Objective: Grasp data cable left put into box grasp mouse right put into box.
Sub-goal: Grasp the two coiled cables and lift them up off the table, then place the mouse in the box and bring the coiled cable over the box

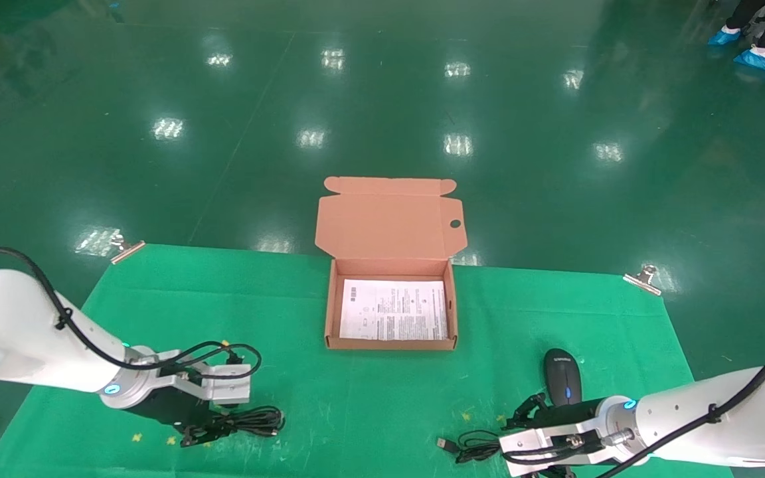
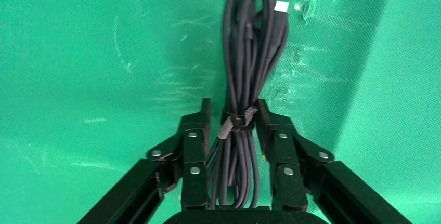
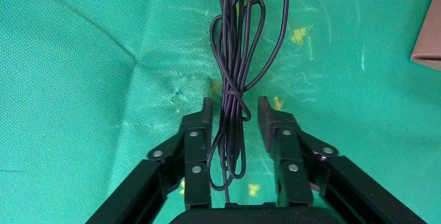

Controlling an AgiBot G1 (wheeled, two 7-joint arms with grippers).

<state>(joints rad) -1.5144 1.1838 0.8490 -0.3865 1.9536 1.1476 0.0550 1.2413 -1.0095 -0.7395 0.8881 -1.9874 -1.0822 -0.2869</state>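
Straddling the data cable with spread fingers, left gripper, right gripper likewise agape around the mouse cord, box open.

Coiled data cable, mouse, open box

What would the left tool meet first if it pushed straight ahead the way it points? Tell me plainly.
The data cable. The left tool already straddles the bundled coil at its tie, pads either side and a slight gap showing, so it looks open. Beyond the coil lies only green table cloth; depth there is unclear.
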